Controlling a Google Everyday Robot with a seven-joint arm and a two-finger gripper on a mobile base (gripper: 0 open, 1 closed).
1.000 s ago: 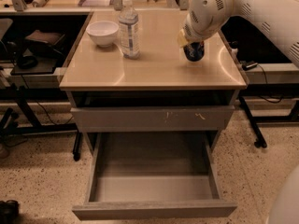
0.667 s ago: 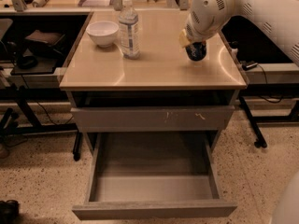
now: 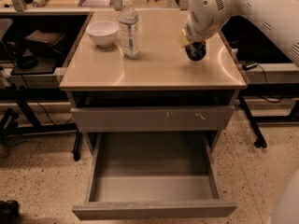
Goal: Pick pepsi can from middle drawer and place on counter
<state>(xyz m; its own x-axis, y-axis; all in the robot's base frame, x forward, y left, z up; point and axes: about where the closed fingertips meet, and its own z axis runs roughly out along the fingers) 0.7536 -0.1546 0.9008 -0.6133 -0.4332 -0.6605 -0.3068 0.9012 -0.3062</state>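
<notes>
The arm's barely moved since a second ago: end effector (image 3: 190, 41) sits upper right, pepsi can (image 3: 196, 52) upright straight below it at the tabletop (image 3: 154, 64), grip can't tell tbh.

text: none readable | labels on pepsi can (image 3: 195, 52), bottle (image 3: 129, 28): illegible | pincer (image 3: 191, 40): far right, over desk (image 3: 154, 65)

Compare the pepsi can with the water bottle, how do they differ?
The pepsi can is dark and short; the water bottle is clear and much taller. The can is at the counter's right side under the robot's hand; the bottle stands free at the left beside a white bowl. Both are upright drink containers.
</notes>
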